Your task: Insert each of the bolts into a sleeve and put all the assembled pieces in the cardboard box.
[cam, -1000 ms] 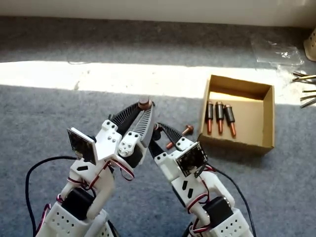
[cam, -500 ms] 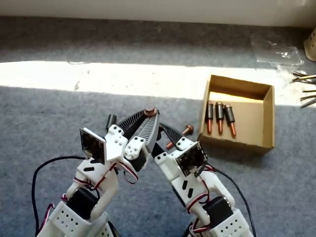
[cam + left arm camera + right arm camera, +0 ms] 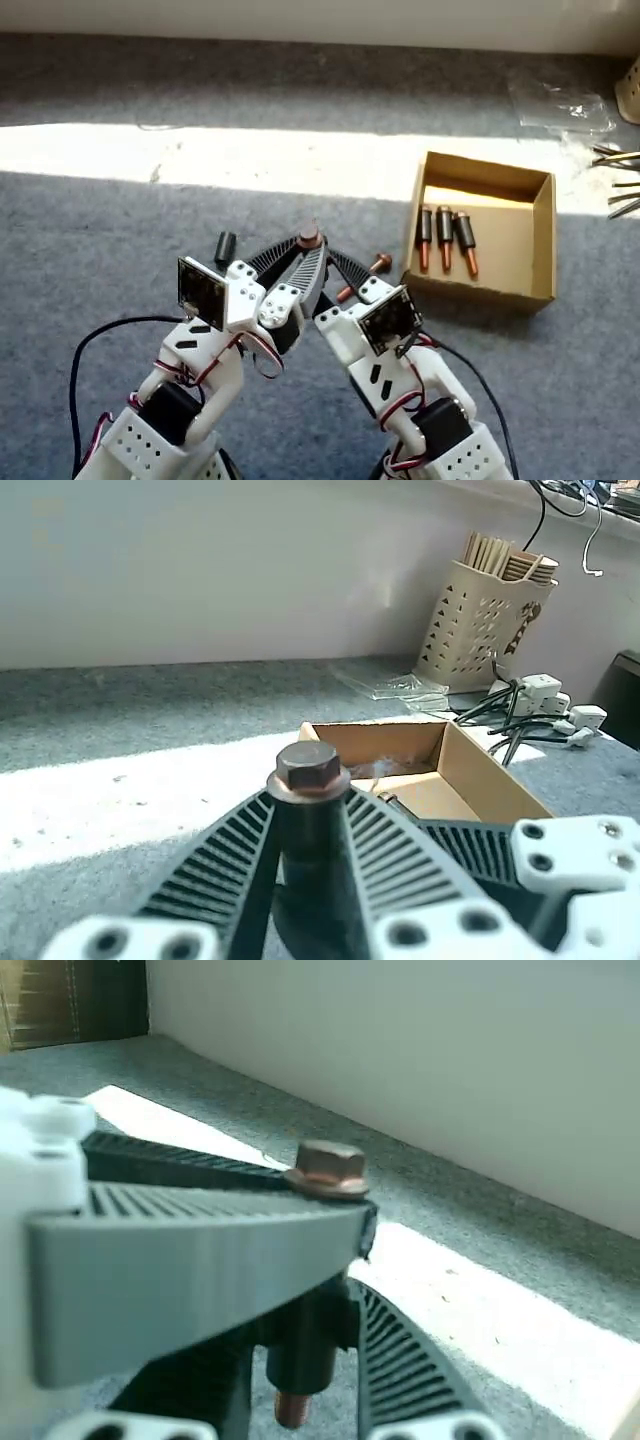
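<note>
Apparently the copper hex-head bolt point(image 3: 308, 769) already sits inside the black cylindrical sleeve point(image 3: 300, 1355), pinched mid-frame by the left gripper point(image 3: 308, 252). The right gripper is nearly closed on it too. Next comes the handover to the right gripper.

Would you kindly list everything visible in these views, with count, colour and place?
cardboard box: one, brown, open, on the carpet right of the arms.
assembled pieces: three, black sleeves on copper bolts, side by side in the box.
held assembled piece: one, copper bolt in a black sleeve, upright in both claws.
loose bolt: one, copper, on the carpet beside the box.
loose sleeve: one, black, on the carpet left of the claws.
plastic bag: one, clear, behind the box.
basket: one, beige, by the wall.
cables: several, dark, right edge.
carpet: one, grey.
left claw: one, black and white, shut on the held piece.
right claw: one, black and white, close against the left claw.
</note>
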Tool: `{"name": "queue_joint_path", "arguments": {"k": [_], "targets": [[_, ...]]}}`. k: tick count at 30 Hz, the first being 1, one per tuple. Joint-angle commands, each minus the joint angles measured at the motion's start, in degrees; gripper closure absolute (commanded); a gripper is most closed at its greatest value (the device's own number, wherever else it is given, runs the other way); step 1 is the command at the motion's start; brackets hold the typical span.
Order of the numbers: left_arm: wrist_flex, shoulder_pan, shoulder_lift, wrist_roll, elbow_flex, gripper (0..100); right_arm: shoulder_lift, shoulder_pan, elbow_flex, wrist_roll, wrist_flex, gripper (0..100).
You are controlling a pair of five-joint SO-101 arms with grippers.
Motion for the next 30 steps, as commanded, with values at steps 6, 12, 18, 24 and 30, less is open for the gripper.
{"name": "queue_joint_path", "arguments": {"k": [6, 12, 18, 24, 30], "targets": [[0.3, -0.2, -0.7, -0.2, -0.7, 95, -0.5, 1.0, 8.0, 0.1, -0.2, 99.5], [0.3, -0.2, -0.7, -0.2, -0.7, 80, -0.5, 1.0, 8.0, 0.1, -0.1, 99.5], [0.3, -2.5, -2.4, -0.2, -1.6, 80, -0.5, 1.1, 8.0, 0.1, 0.0, 99.5], [0.5, -10.9, -11.2, -0.1, -2.6, 80, -0.5, 1.3, 8.0, 0.1, 0.0, 99.5], [0.5, -17.1, -10.9, -0.1, -2.2, 93, -0.5, 1.3, 8.0, 0.1, 2.2, 99.5]]}}
